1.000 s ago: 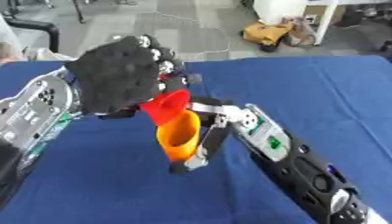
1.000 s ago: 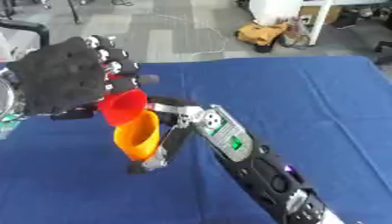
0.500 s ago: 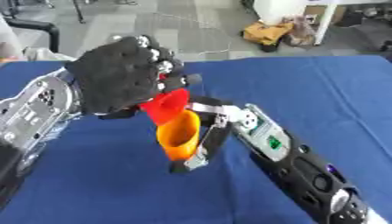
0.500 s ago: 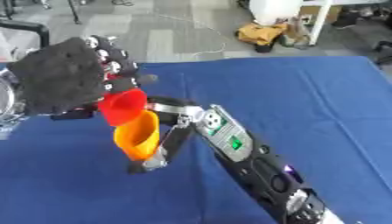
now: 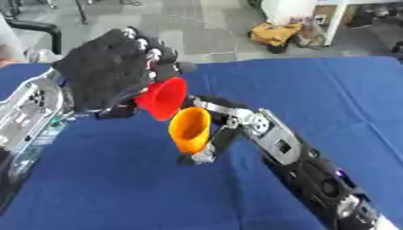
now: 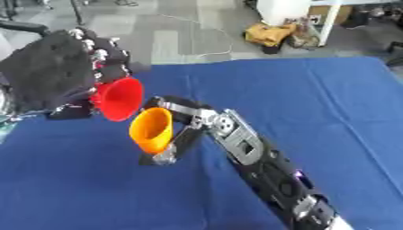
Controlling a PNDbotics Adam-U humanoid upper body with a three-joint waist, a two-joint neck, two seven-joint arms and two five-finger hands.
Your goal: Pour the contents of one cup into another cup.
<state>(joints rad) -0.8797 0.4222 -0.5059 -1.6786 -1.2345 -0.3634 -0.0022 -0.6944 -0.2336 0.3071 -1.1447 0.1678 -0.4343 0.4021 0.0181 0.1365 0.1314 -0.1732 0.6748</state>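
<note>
Drawing the red cup [image 5: 163,97] away from the orange cup [image 5: 190,129], the left hand [image 5: 110,74] is grasping it; the right hand [image 6: 175,140] is gripping the orange one above the blue worktop [image 5: 330,94].

A desk [image 5: 330,99] covered edge to edge in a deep blue cloth fills the lower part of both views, its far edge running in front of a grey floor [image 5: 212,27], and the cloth lies smooth toward the far right corner and the near left corner.
</note>
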